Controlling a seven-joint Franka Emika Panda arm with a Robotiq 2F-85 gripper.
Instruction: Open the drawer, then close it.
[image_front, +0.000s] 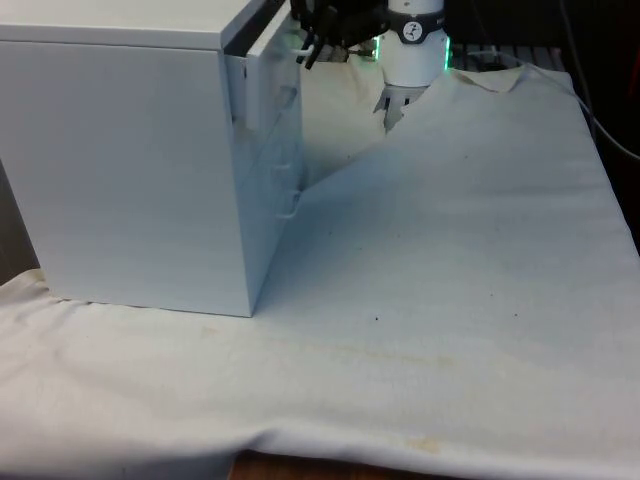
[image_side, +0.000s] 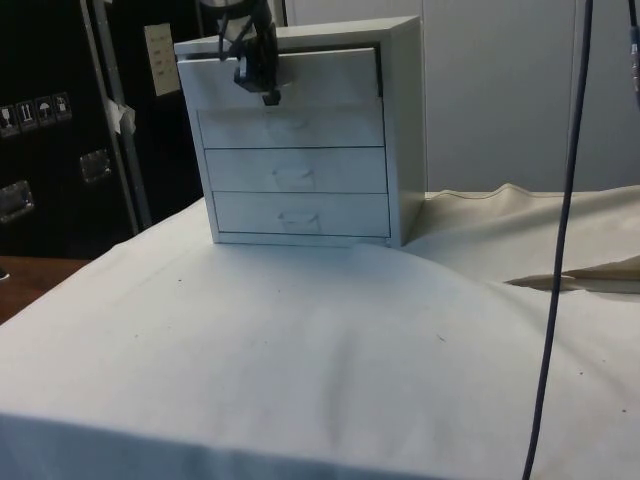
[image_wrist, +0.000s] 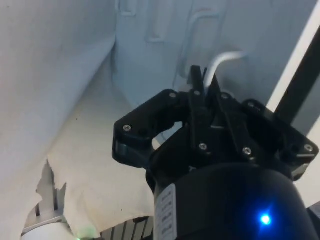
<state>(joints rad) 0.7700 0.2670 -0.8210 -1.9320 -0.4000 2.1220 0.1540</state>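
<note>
Drawer (image_side: 300, 75) at the chest's (image_front: 120, 160) top stands slightly pulled out; pincer (image_wrist: 204, 85) clenched on its handle (image_wrist: 222, 62).

White arm (image_front: 408, 45); black tool (image_wrist: 204, 82), silver screws, two slim fingers.

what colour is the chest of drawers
White, cabinet and drawer fronts alike; the chest of drawers shows best in the side view.

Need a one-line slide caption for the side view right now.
Gripper at the handle of the top drawer, pulled slightly out of the white chest of drawers on the cloth-covered table.
</note>
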